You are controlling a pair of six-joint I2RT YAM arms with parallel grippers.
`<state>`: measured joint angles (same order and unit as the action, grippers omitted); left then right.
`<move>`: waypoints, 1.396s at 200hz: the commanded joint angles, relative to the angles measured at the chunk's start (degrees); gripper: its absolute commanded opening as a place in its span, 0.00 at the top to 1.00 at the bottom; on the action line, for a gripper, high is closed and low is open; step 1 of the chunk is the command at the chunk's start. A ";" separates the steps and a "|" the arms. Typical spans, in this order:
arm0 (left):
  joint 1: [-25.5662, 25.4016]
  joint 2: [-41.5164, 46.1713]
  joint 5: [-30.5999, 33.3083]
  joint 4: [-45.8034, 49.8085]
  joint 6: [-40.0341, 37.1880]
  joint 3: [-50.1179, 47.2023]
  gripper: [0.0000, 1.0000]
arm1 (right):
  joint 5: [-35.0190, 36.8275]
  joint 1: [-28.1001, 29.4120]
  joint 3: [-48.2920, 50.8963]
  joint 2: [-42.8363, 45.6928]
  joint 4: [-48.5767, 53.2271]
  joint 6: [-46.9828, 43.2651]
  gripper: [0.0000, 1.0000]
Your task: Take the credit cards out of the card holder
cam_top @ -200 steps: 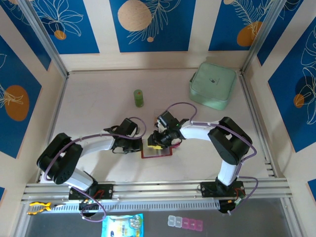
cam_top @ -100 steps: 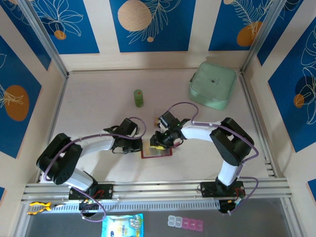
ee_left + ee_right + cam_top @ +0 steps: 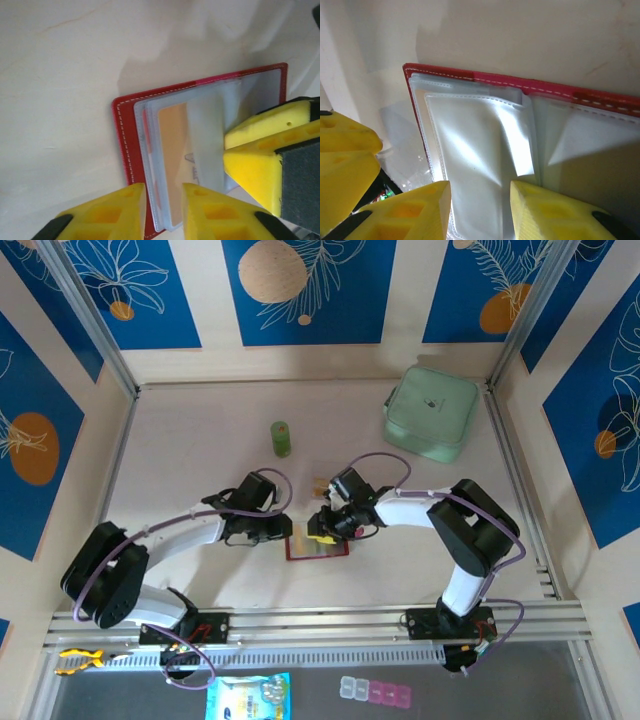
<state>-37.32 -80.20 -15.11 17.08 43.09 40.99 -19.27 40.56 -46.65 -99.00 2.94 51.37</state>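
The red card holder [image 3: 318, 547] lies open and flat on the table between the two arms. In the left wrist view its greyish clear pockets [image 3: 210, 125] show, with an orange-yellow card [image 3: 172, 160] inside one and a pinkish-red card edge [image 3: 148, 150] beside it. My left gripper [image 3: 163, 212] stands open at the holder's [image 3: 125, 145] edge, with the pocket stack between its fingers. My right gripper [image 3: 480, 212] is open over the clear pockets [image 3: 475, 145] from the other side, and its yellow fingers [image 3: 260, 150] reach in at the right of the left wrist view.
A green cylinder [image 3: 282, 438] stands behind the arms at mid table. The mint-green pouch [image 3: 431, 412] lies at the back right. A small pale flat piece [image 3: 319, 483] lies just behind the right wrist. Walls [image 3: 110, 455] close in the left and right sides.
The left arm has swung its elbow lower and left while its gripper stays at the holder. The right wrist has edged slightly right, uncovering the small pale piece behind it.
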 commanded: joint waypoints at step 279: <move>-5.33 -7.10 -4.53 -8.03 7.09 5.16 0.77 | 0.05 -5.08 7.23 14.08 4.83 -0.90 0.62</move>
<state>-41.63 -88.79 -19.07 8.14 49.67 43.53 -20.91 36.56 -40.36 -88.49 1.76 52.86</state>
